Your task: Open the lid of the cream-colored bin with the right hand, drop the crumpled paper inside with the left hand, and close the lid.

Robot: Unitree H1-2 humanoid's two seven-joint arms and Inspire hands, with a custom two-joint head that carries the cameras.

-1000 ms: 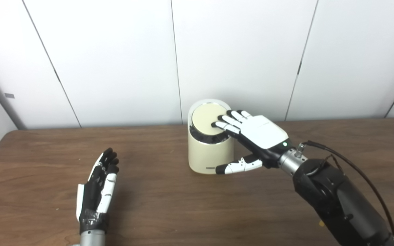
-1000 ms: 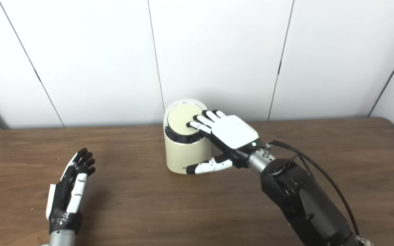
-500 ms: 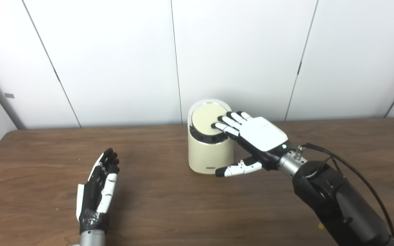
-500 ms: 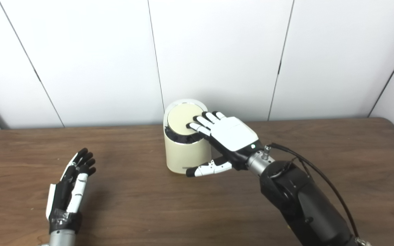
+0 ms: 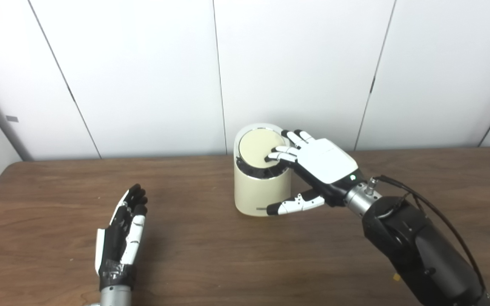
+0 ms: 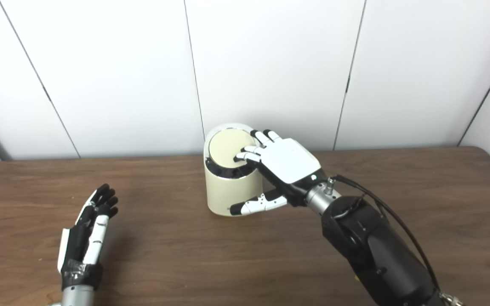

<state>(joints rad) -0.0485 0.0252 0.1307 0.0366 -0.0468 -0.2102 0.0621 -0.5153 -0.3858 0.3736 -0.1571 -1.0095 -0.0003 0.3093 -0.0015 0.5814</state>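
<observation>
The brown wooden counter [image 5: 211,263] carries everything, with white wall panels [image 5: 143,76] behind it. The cream-colored bin [image 5: 262,187] stands upright near the back edge, its long axis vertical; its round lid [image 5: 257,146] is down and tilts slightly toward the camera. The right robot hand [image 5: 313,165] lies over the bin's right side, fingers [image 5: 281,154] spread and resting on the lid, thumb beside the bin's lower wall (grasping nothing). The left robot hand [image 5: 121,233] is released, fingers apart, empty, well apart from the bin.
</observation>
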